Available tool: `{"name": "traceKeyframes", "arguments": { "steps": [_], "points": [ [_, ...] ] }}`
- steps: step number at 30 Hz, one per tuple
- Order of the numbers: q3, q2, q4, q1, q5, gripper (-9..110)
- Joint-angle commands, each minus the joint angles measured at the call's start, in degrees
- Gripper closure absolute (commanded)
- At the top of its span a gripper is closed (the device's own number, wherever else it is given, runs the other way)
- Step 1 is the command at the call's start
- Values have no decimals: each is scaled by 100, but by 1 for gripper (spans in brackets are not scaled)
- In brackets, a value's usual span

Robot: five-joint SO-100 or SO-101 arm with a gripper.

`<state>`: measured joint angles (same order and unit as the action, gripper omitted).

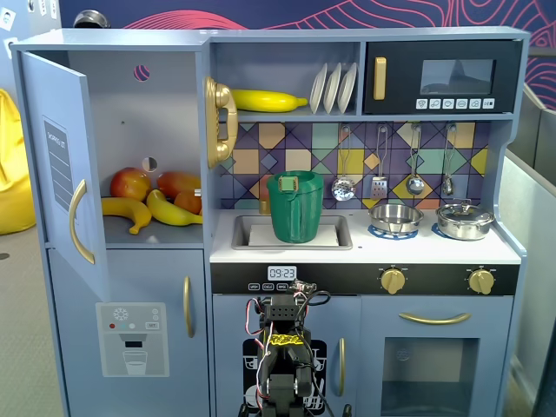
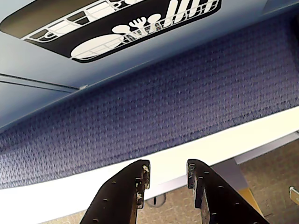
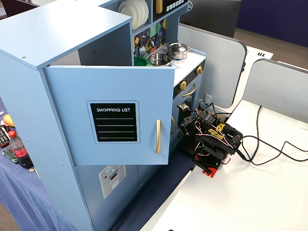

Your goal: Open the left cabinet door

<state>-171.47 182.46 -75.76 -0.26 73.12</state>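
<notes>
The left cabinet door [image 1: 61, 165] stands swung wide open, with its gold handle [image 1: 80, 221] at its free edge. In the other fixed view the door [image 3: 72, 120] shows its black "SHOPPING LIST" panel [image 3: 113, 122] and handle [image 3: 158, 136]. The open compartment holds apples [image 1: 130, 182] and bananas [image 1: 122, 210]. My arm [image 1: 282, 356] is folded low in front of the narrow dish-rack door [image 2: 126, 23], well away from the open door; it also shows in the other fixed view [image 3: 211, 139]. My gripper [image 2: 168, 170] is open and empty, over the blue mat [image 2: 163, 107] and the white table edge [image 2: 70, 198].
The lower door with the white dispenser panel [image 1: 132, 327] is shut below the open door. A green jug [image 1: 295, 207] stands in the sink. Black cables [image 3: 269, 149] lie on the white table [image 3: 240, 202]. Grey partitions [image 3: 211, 62] stand behind the arm. A bottle [image 3: 18, 151] is at the left.
</notes>
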Motion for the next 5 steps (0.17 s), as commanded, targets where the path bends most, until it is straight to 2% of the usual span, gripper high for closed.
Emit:
{"name": "traceKeyframes", "arguments": {
  "steps": [1, 5],
  "points": [
    [-26, -35, -1011, 88, -149, 101],
    [-26, -35, -1011, 88, -149, 101]
  ]
}}
